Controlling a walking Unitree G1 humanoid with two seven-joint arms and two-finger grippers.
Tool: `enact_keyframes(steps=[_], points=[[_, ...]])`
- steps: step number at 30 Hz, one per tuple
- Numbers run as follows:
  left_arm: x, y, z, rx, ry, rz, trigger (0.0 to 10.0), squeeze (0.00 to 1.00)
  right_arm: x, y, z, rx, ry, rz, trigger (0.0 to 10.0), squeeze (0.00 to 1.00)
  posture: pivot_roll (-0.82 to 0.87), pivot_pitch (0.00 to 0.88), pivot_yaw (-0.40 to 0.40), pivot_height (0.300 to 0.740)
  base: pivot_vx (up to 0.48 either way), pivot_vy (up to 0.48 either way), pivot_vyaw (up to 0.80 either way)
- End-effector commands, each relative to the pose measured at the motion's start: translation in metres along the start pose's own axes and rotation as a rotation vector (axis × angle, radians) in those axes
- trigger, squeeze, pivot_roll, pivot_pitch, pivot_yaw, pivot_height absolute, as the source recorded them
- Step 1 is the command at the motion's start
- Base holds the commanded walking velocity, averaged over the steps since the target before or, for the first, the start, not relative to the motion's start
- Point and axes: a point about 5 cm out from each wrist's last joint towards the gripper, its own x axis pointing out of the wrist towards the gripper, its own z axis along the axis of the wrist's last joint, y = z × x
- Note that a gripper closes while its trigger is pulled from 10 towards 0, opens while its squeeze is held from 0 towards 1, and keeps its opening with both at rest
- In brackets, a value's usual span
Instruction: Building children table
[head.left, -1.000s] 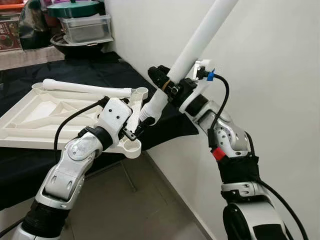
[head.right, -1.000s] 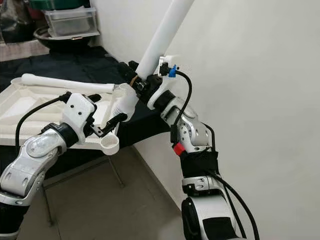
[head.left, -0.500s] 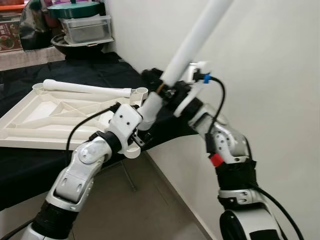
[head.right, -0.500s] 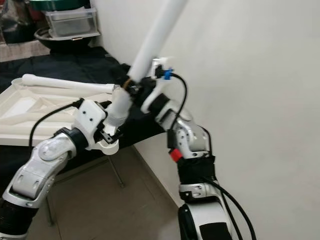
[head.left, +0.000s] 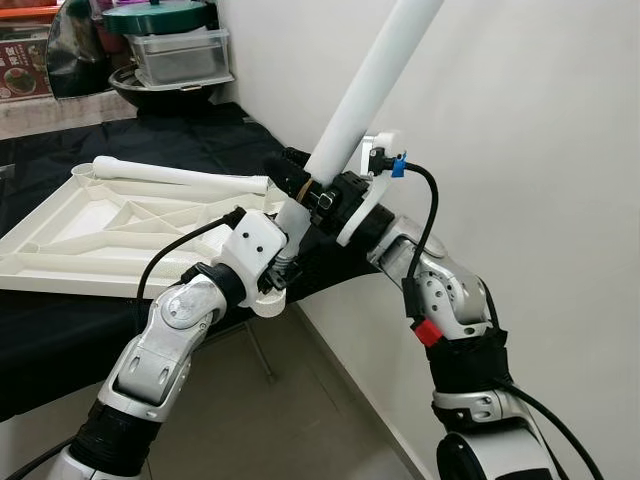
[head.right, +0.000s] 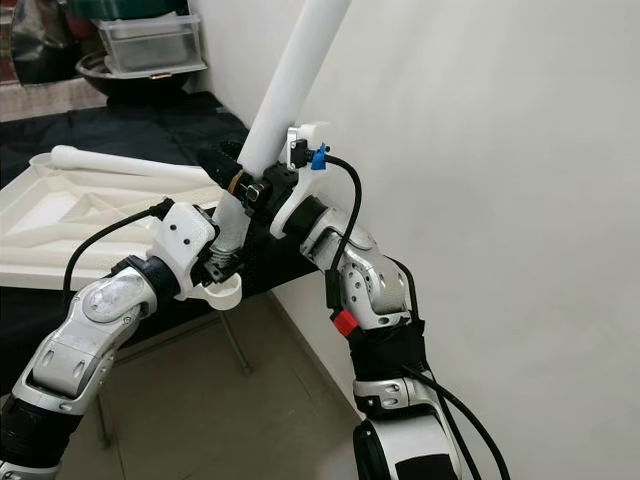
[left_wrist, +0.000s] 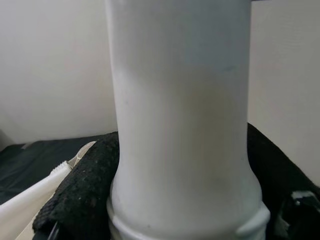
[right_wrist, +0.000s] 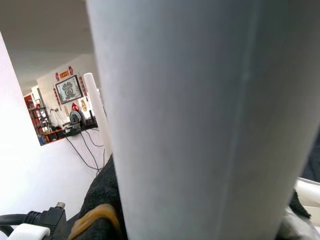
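Observation:
A white tabletop (head.left: 100, 235) lies upside down on a black-clothed table. One white leg (head.left: 180, 177) lies along its far edge. A second white table leg (head.left: 365, 85) stands tilted, its top toward the wall, with my right gripper (head.left: 302, 183) shut on its lower part. The leg's lower end (head.right: 228, 225) is held well above the round corner socket (head.left: 262, 300) at the tabletop's near right corner. My left gripper (head.left: 282, 268) has its fingers around that lower end. In the left wrist view the leg (left_wrist: 180, 125) stands very near, with its collar at the base.
A white wall (head.left: 520, 120) runs close along the right, just behind the raised leg. Plastic bins and a dark pot (head.left: 175, 60) stand at the table's far end. Tiled floor (head.left: 300, 400) lies below the table edge, under both arms.
The right gripper has carried the leg left and down, bringing its lower end between the left gripper's fingers. The left gripper has closed in on that end from just below it.

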Motion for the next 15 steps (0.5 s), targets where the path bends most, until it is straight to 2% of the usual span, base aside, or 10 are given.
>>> enact_keyframes(steps=[1,6,7,10,11,13,14,15], points=[[-0.0011,-0.0022,-0.0043,0.014,0.011,-0.008,0.0,0.00,0.0011,0.0033,0.0010,-0.013,0.001,0.005,0.0,0.00,0.08,0.010,-0.038,0.740,0.000,0.000,0.00],[-0.0006,-0.0022,-0.0046,0.033,0.012,-0.002,0.0,0.00,0.0013,0.0019,0.0020,-0.005,-0.008,-0.009,0.0,0.00,0.08,0.010,-0.038,0.740,0.000,0.000,0.00],[0.0001,-0.0019,-0.0052,0.028,0.019,-0.001,10.0,0.00,0.0016,0.0014,0.0023,-0.003,-0.011,-0.015,10.0,0.00,0.08,0.009,-0.038,0.740,0.000,0.000,0.00],[0.0011,-0.0020,-0.0055,0.052,0.028,-0.012,10.0,0.00,0.0020,0.0014,0.0031,0.005,-0.020,-0.016,10.0,0.00,0.08,0.005,-0.039,0.740,0.000,0.000,0.00],[0.0011,-0.0020,-0.0054,0.056,0.026,-0.012,10.0,0.00,0.0023,0.0015,0.0033,0.006,-0.023,-0.014,10.0,1.00,0.08,0.006,-0.040,0.740,0.000,0.000,0.00],[0.0011,-0.0019,-0.0054,0.055,0.025,-0.011,10.0,0.00,0.0024,0.0016,0.0035,0.006,-0.025,-0.013,10.0,1.00,0.09,0.003,-0.037,0.740,0.000,0.000,0.00],[0.0011,-0.0019,-0.0052,0.060,0.024,-0.011,10.0,0.00,0.0029,0.0016,0.0039,0.007,-0.027,-0.014,10.0,0.51,0.09,0.002,-0.040,0.740,0.000,0.000,0.00],[0.0010,-0.0020,-0.0051,0.063,0.024,-0.012,10.0,0.00,0.0032,0.0016,0.0043,0.007,-0.029,-0.014,10.0,0.51,0.09,0.002,-0.040,0.740,0.000,0.000,0.00]])
